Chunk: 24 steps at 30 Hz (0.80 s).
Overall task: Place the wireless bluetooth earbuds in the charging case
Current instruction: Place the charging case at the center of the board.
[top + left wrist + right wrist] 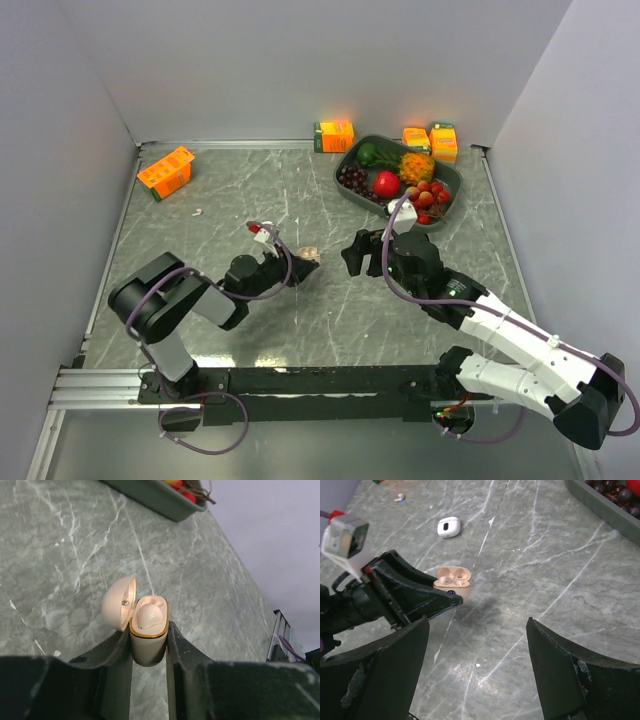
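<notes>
The flat stone bench (300, 200) is grey-green with thin white lines all over it, like marble. The little round beige charging case (148, 647) has a gold ring round its rim and a tiny beige plastic earbud (149, 616) inside, and the left hand (149, 632) around it is black. The other little round white plastic case (448, 527) is plain white, the deep plastic tray (155, 500) is dark grey-green with red, green, orange and dark purple fruit (400, 175), and the small cardboard boxes (165, 171) are orange with green bits.
</notes>
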Each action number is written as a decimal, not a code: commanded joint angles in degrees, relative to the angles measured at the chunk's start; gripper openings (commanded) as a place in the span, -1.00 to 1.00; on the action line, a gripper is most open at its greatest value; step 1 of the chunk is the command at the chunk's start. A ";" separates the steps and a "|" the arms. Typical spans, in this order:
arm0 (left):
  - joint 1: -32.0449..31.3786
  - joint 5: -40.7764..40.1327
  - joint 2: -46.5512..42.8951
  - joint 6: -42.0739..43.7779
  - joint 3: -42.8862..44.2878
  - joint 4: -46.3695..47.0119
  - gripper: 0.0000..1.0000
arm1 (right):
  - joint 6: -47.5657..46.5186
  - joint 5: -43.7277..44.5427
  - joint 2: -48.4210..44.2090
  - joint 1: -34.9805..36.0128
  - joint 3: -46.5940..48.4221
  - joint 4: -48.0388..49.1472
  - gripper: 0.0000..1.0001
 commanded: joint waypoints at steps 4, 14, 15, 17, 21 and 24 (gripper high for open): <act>0.56 1.48 4.98 -5.01 4.66 4.04 -0.96 | -1.25 1.36 -0.24 -0.49 3.54 -1.00 0.73; 1.26 3.06 9.63 -7.38 8.36 -8.11 -0.89 | -0.54 0.56 0.55 -0.85 3.19 -1.00 0.74; 1.26 3.32 10.33 -7.64 8.27 -8.28 -0.89 | -0.54 0.48 0.55 -0.93 3.19 -0.91 0.74; 1.43 3.59 10.87 -7.82 8.01 -8.46 -0.89 | -0.54 0.30 0.72 -0.94 3.19 -0.82 0.74; 1.79 4.81 11.48 -7.82 8.18 -9.95 -0.79 | -0.72 0.13 0.99 -1.11 3.54 -0.82 0.74; 1.96 5.43 11.48 -7.48 8.36 -11.70 -0.50 | -0.72 -0.05 1.34 -1.11 3.80 -0.74 0.74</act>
